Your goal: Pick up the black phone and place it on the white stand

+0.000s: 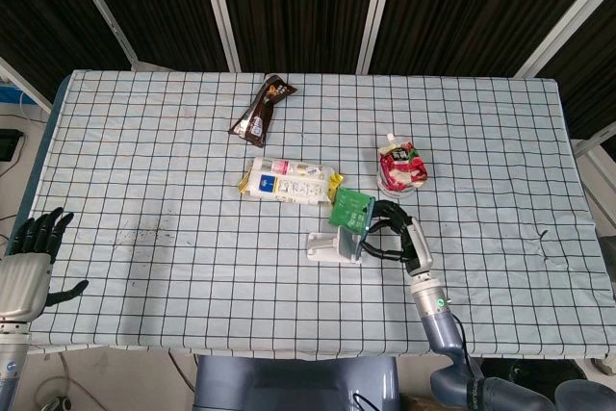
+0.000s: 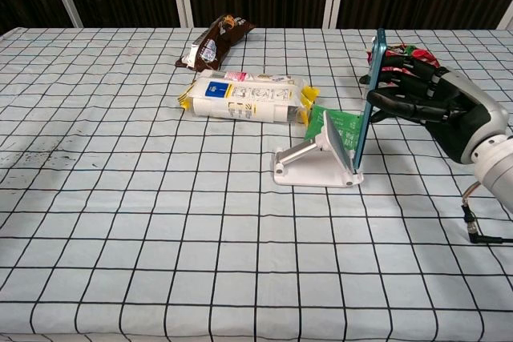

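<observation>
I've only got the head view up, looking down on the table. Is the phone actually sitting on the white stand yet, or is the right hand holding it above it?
Observer: In the chest view the thin blue-edged black phone stands nearly upright in the right hand, its lower edge down at the front lip of the white angled stand. Its top has not yet leaned back onto the stand's sloped plate.
Operator: Is the hand gripping it?
Observer: Yes, the fingers lie against its far face.
Operator: Anything behind the stand?
Observer: A green packet lies right behind it, partly hidden by the plate.
Operator: And the left hand?
Observer: Chest view doesn't show it; your view has the left hand at the table's near left edge, holding nothing.
</observation>
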Controlling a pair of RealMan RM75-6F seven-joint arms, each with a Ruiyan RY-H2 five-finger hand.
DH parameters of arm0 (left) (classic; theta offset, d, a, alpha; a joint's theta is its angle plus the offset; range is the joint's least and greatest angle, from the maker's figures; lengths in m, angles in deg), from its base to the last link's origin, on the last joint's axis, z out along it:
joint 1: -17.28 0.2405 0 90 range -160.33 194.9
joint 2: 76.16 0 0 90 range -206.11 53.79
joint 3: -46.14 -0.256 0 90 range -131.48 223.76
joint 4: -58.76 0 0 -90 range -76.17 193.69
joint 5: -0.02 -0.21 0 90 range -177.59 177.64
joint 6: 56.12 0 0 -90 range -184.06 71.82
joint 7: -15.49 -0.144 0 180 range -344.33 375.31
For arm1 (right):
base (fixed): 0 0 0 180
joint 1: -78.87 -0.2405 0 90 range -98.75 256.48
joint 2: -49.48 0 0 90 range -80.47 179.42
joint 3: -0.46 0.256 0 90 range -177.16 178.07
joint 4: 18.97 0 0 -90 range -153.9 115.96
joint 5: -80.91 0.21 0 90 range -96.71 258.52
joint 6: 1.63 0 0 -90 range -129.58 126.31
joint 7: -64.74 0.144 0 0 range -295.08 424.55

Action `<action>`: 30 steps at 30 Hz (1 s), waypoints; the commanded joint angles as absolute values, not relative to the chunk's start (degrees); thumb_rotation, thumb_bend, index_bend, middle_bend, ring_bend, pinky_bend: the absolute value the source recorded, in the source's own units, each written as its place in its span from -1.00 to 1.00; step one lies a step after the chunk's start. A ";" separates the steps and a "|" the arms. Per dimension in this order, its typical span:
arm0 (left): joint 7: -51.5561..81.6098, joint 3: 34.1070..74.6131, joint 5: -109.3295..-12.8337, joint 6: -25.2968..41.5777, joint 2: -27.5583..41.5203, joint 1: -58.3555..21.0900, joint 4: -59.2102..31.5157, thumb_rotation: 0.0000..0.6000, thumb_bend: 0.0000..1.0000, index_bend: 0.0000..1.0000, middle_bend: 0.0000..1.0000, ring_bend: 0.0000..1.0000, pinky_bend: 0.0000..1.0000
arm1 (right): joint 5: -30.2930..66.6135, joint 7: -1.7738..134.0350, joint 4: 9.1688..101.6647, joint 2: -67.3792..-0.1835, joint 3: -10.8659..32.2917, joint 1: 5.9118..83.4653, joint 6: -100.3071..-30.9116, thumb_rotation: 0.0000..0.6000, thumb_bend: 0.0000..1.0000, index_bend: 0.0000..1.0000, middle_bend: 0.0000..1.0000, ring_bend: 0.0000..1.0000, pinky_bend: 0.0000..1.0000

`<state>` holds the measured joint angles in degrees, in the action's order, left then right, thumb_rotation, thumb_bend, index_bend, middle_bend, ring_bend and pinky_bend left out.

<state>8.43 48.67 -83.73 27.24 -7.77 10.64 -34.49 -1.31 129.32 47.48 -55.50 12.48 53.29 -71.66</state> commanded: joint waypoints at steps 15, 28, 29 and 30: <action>8.52 48.69 -83.69 27.14 -7.79 10.61 -34.49 1.00 -1.00 -1.00 -1.00 -1.00 -1.00 | -1.67 128.24 46.16 -56.33 11.83 53.40 -71.97 1.00 0.71 0.74 0.55 0.07 -0.07; 8.83 48.79 -83.46 27.04 -7.85 10.61 -34.58 1.00 -1.00 -1.00 -1.00 -1.00 -1.00 | -1.81 126.52 44.91 -57.41 11.53 53.62 -72.73 1.00 0.71 0.74 0.53 0.05 -0.11; 8.85 48.79 -83.46 27.04 -7.85 10.62 -34.58 1.00 -1.00 -1.00 -1.00 -1.00 -1.00 | -1.83 126.39 44.89 -57.49 11.53 53.63 -72.80 1.00 0.71 0.74 0.52 0.04 -0.12; 8.86 48.79 -83.46 27.04 -7.86 10.62 -34.58 1.00 -1.00 -1.00 -1.00 -1.00 -1.00 | -1.87 126.32 44.88 -57.53 11.51 53.64 -72.86 1.00 0.71 0.74 0.52 0.04 -0.14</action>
